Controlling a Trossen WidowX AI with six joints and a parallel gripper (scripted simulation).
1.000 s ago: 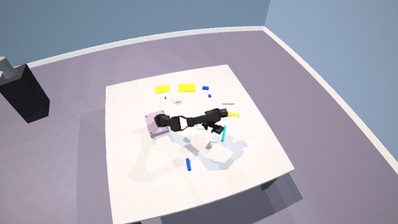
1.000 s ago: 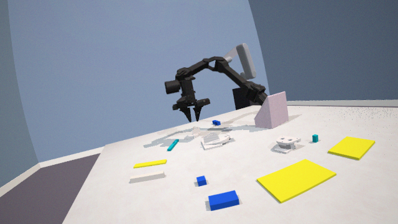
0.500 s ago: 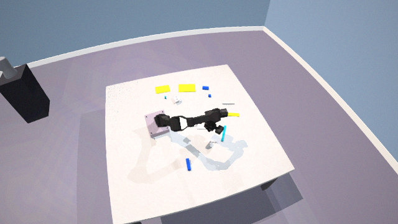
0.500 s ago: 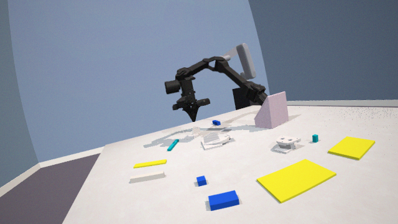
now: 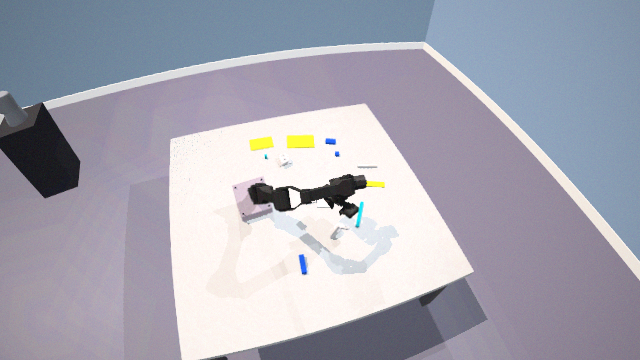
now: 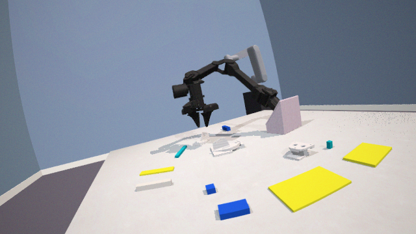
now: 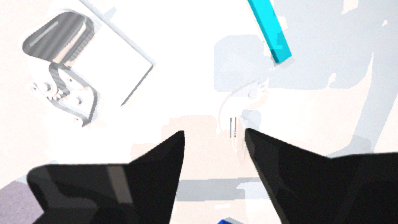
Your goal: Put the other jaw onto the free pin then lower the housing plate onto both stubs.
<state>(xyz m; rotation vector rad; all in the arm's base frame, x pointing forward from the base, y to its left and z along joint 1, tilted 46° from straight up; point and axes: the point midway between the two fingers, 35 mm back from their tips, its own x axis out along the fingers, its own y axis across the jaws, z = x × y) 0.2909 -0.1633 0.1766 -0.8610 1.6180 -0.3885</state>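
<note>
With the turquoise bar [image 5: 359,215] [image 6: 181,151] [image 7: 274,35] as landmark, the loose white curved piece [image 5: 340,230] [image 6: 205,138] [image 7: 229,106] lies near it on the tabletop [image 5: 225,165] [image 6: 182,201] [image 7: 125,135]. The white toothed assembly [image 5: 324,204] [image 6: 225,146] [image 7: 87,97] sits farther from the bar, and the white two-hole piece [image 5: 284,160] [image 6: 300,147] well apart from it. Above, near the bar, the black arm [image 5: 320,193] [image 6: 242,77] holds its jaws partly open, tips down, nothing between them

Blue walls [image 5: 225,35] [image 6: 97,65] above mauve floor [image 5: 500,175] [image 6: 49,195].

Matt black end effector [image 5: 340,206] [image 6: 203,126] [image 7: 214,134].
</note>
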